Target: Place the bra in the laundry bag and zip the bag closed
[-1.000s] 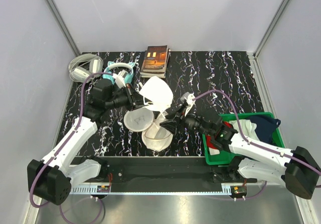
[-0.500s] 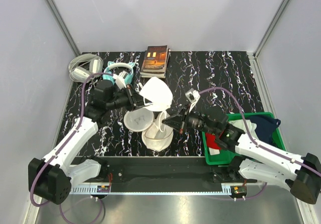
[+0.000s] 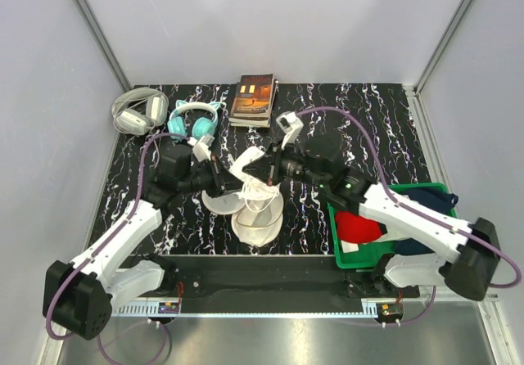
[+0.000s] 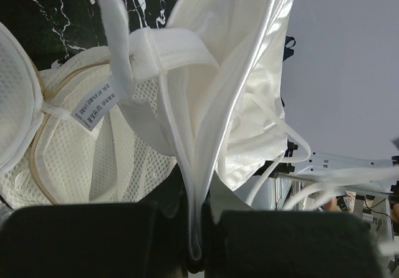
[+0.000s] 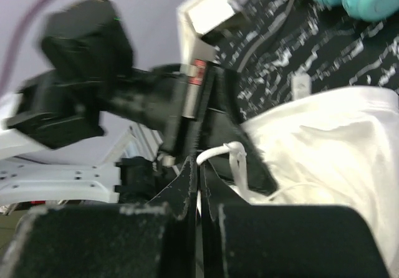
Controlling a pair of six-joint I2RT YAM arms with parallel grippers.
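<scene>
Bra [image 3: 247,160] hung in the overhead view between the two grippers, just above the laundry bag [image 3: 259,223], which lay unzipped and spread open on the desk [image 3: 352,128]. The left gripper [image 3: 219,182] held the bra from the left and the right gripper [image 3: 268,172] from the right, so the bra's long axis ran roughly across, gripper to gripper. Both sat near the bag, and the left one appeared the closer to it.

Left wrist view: the jaws were pressed together on the folded edge of a cup [image 4: 240,72], with the bag's mesh just beside and beyond that cup.

Right wrist view: the jaws pinched a thin white strap [image 5: 232,153]. The cup lay off to the right, and the left arm [image 5: 93,97] faced it close by.

Judgement: the coming move required a descent, since the bag opening lay directly below the bra.
</scene>
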